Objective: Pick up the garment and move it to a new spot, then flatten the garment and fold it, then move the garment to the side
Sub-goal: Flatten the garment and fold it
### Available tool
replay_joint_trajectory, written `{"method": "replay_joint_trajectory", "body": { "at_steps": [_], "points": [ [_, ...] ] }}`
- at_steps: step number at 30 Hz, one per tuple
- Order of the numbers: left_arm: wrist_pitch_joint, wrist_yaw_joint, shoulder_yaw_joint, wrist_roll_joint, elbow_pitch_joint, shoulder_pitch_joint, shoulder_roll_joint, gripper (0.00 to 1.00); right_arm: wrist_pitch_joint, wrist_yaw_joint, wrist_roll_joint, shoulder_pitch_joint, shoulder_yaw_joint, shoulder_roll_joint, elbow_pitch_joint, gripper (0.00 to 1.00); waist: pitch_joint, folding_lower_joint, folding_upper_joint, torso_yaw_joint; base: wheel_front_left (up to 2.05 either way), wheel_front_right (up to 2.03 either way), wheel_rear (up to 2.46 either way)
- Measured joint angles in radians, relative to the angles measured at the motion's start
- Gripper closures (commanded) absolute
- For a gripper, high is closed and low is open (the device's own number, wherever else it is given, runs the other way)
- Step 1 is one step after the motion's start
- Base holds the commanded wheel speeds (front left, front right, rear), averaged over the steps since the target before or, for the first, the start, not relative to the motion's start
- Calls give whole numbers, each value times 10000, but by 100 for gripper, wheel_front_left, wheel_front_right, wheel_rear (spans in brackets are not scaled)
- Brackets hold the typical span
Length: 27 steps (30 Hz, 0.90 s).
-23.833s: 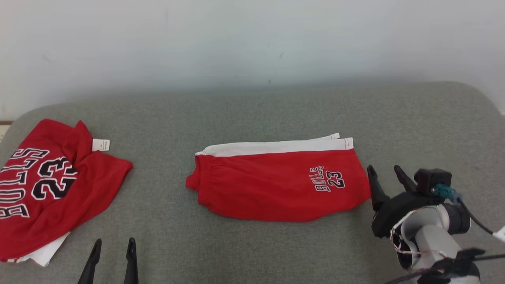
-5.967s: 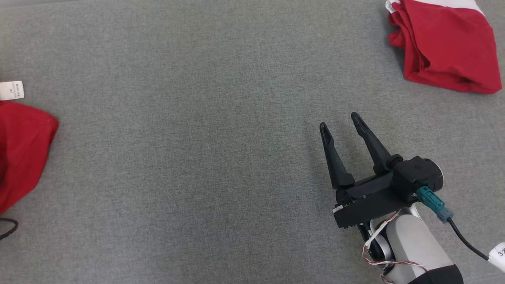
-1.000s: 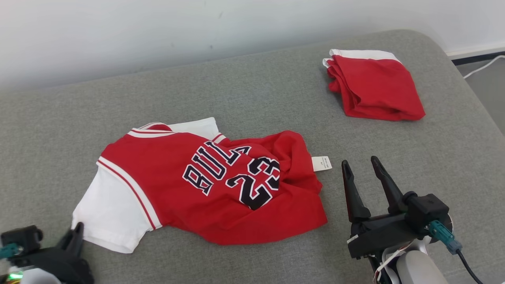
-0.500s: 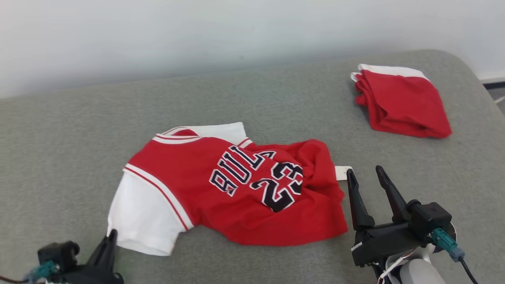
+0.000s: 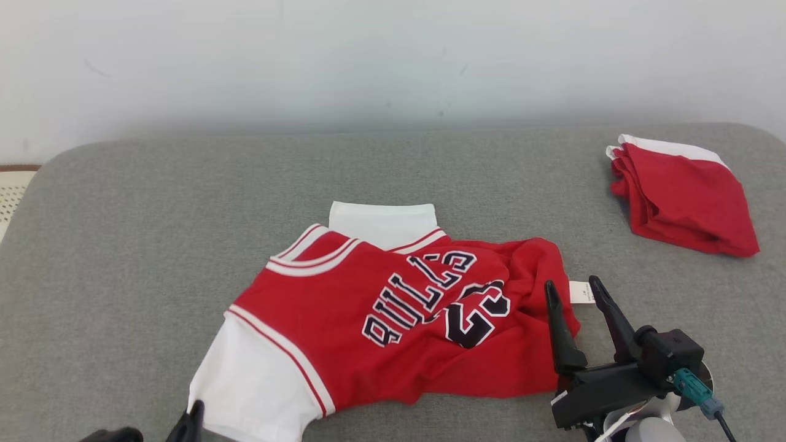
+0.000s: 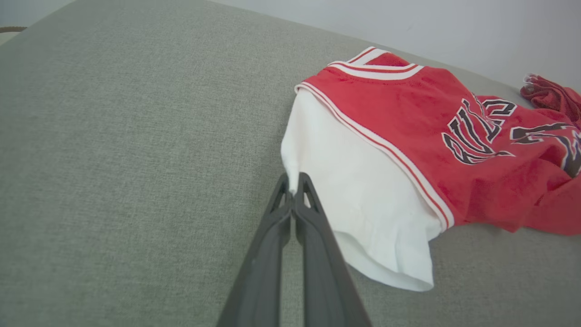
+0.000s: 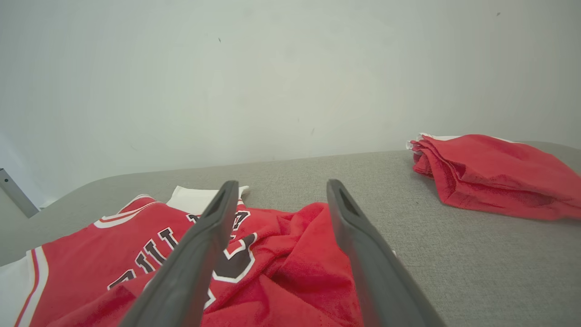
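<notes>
The garment [image 5: 368, 288] is a red jersey with white sleeves and dark lettering, lying rumpled in the middle of the grey cushion [image 5: 153, 233]. Its near white sleeve [image 6: 363, 190] points toward me. My left gripper [image 6: 294, 181] is shut on that sleeve's edge, and the cloth rises into the pinched fingertips. In the head view the left gripper [image 5: 191, 422] shows at the bottom edge beside the sleeve. My right gripper [image 5: 572, 283] stands open at the jersey's right hem, over a small white label. In the right wrist view the right gripper [image 7: 281, 184] has the bunched hem [image 7: 295, 245] under its fingers.
Folded red shorts with a white band [image 5: 681, 202] lie at the cushion's back right, apart from the jersey; they also show as the red shorts [image 7: 490, 172]. A pale wall [image 5: 393, 61] runs behind. The cushion's rounded left end [image 5: 37, 184] drops off.
My left gripper has closed on the white sleeve. The head view has swung, so the whole picture has shifted. The right gripper stays open by the hem.
</notes>
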<state>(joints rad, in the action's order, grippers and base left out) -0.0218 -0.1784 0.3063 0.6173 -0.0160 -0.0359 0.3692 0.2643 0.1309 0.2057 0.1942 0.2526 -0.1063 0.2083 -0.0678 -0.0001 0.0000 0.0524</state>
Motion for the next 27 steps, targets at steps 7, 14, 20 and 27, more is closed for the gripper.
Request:
{"method": "replay_joint_trajectory", "body": {
  "at_steps": [7, 14, 20, 27],
  "points": [
    [77, -546, 19, 134, 941, 1099, -234, 100, 0, 0, -10, -5, -59, 6, 82, 0, 71, 0, 0, 296, 0, 0, 0],
    [8, -704, 2, 267, 1016, 1569, -322, 100, 0, 0, -10, -6, -115, -21, 226, 0, 65, 1, 0, 437, 0, 0, 0],
    [50, -690, 150, 410, 955, 1906, -410, 100, 0, 0, -10, -11, -153, -61, 276, 0, 111, 0, 0, 494, 0, 0, 0],
    [-541, -424, 244, 245, 360, 1676, -525, 0, 0, 0, -8, -17, -174, -100, 326, 0, 127, 1, 0, 560, 0, 0, 0]
  ]
}}
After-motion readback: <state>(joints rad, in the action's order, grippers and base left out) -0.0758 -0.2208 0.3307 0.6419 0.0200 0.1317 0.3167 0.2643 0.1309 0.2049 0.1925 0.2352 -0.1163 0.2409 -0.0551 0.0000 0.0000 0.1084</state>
